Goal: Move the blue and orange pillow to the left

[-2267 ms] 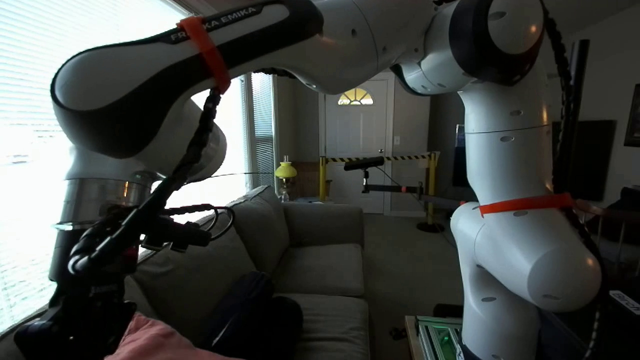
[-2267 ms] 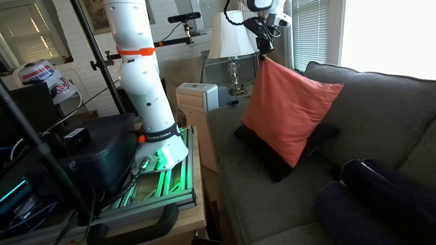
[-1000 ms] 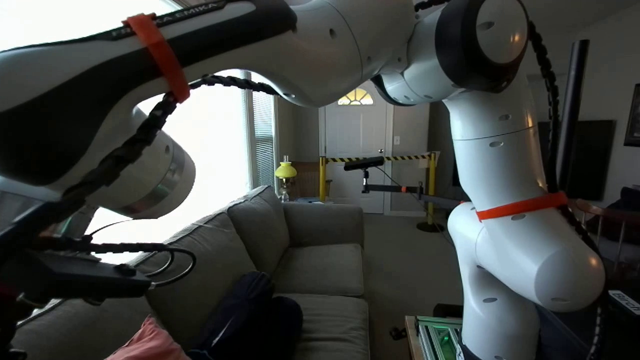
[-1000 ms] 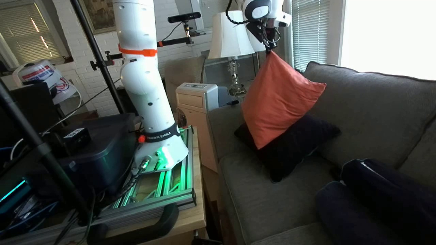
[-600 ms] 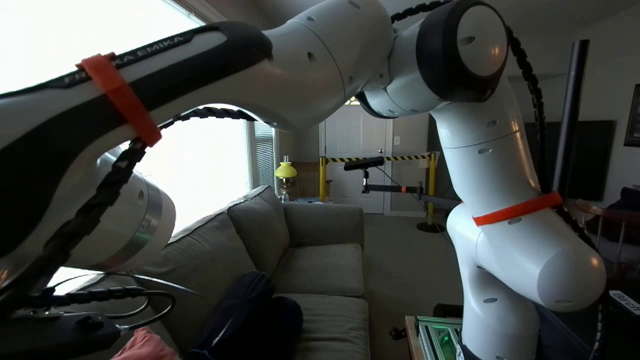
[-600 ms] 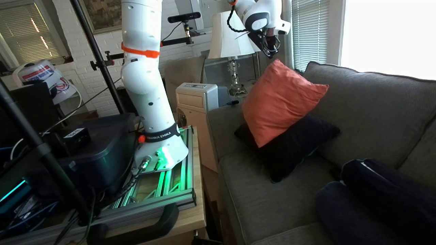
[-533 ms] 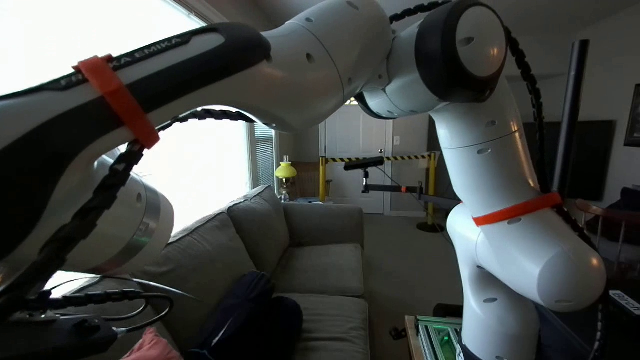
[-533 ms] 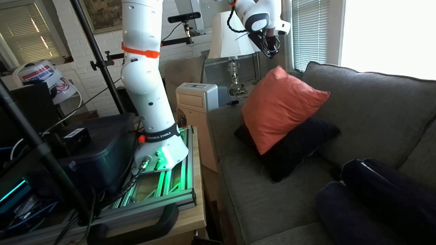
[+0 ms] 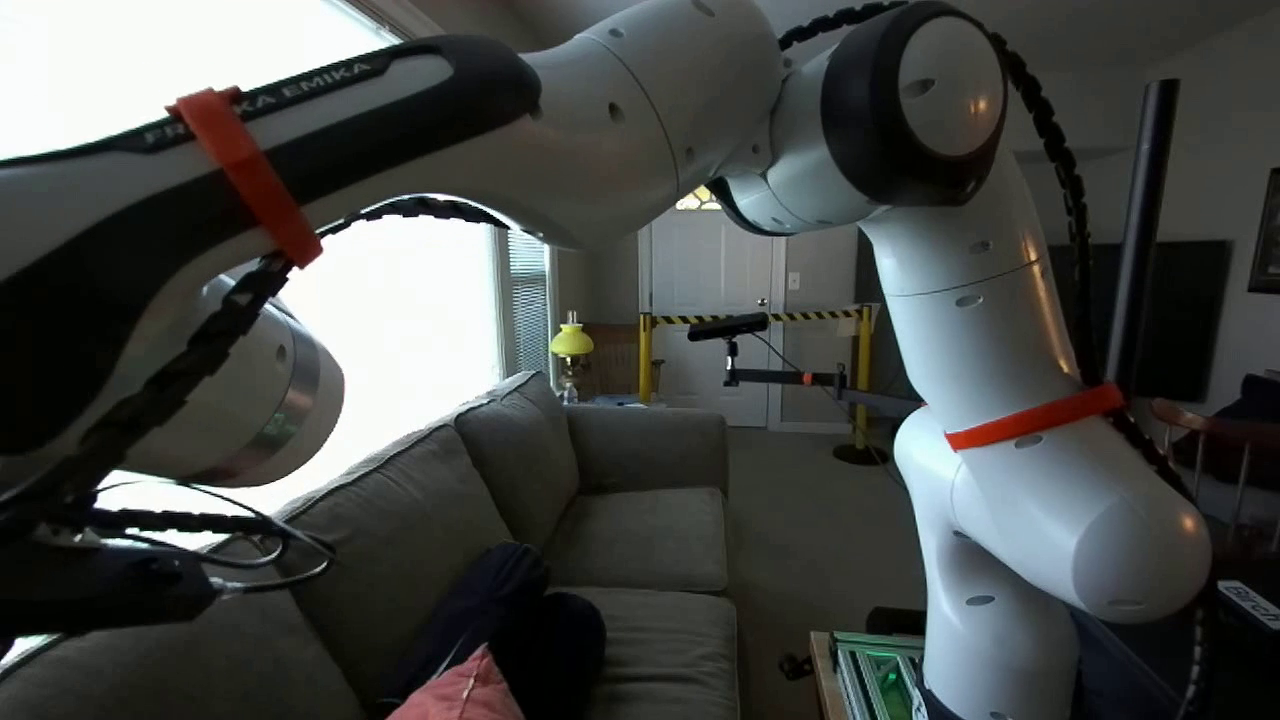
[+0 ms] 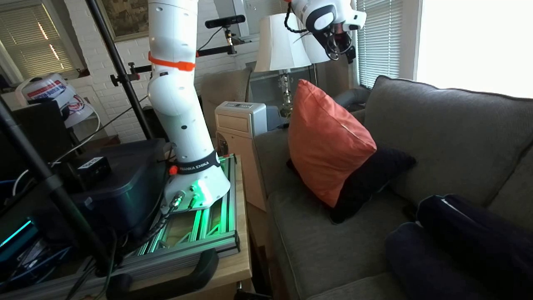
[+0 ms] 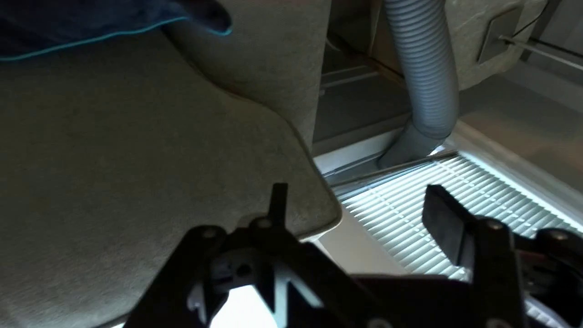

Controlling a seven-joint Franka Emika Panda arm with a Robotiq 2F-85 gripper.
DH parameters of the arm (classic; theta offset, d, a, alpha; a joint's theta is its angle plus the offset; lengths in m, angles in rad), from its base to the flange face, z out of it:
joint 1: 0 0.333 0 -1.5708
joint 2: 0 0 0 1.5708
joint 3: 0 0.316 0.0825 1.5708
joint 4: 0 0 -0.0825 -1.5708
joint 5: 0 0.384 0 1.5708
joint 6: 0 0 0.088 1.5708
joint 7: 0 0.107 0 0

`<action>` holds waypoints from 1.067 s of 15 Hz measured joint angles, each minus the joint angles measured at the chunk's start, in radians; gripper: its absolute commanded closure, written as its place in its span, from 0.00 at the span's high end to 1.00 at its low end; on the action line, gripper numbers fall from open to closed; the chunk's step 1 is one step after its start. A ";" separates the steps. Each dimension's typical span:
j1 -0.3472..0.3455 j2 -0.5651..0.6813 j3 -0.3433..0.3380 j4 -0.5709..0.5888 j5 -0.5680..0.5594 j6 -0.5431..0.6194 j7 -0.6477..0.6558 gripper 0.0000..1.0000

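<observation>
The pillow [image 10: 325, 141], its reddish-orange face showing, stands tilted on a dark cushion [image 10: 366, 179] at the sofa's armrest end, with one corner pointing up. No blue is visible on it. Only the pillow's pink-looking corner [image 9: 465, 690] rises at the bottom of an exterior view. My gripper [image 10: 349, 52] hangs above and to the right of the pillow, apart from it. In the wrist view the gripper [image 11: 355, 200] is open, its fingers wide apart and nothing between them. The pillow does not show in that view.
Grey sofa back cushions [image 10: 449, 133] rise beside the pillow. Navy cushions [image 10: 466, 237] lie farther along the seat [image 10: 345, 241]. Behind are a lampshade [image 10: 279, 46] and window blinds [image 11: 437, 223]. A grey ribbed hose [image 11: 428, 68] runs beyond the sofa. Dark blue fabric [image 11: 91, 23] fills a corner.
The pillow, earlier hanging by a corner from my gripper, has been let go. It has dropped and swung leftward in an exterior view. The gripper has opened and moved slightly up and right.
</observation>
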 measured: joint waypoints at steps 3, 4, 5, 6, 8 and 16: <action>0.000 -0.029 -0.087 -0.003 -0.187 -0.019 0.143 1.00; -0.001 -0.039 -0.114 -0.003 -0.243 -0.036 0.176 1.00; -0.002 -0.048 -0.140 -0.005 -0.299 -0.054 0.205 1.00; -0.002 -0.057 -0.163 -0.008 -0.351 -0.066 0.229 1.00; -0.002 -0.072 -0.200 -0.017 -0.451 -0.103 0.271 1.00; -0.008 -0.104 -0.261 -0.079 -0.704 -0.204 0.352 1.00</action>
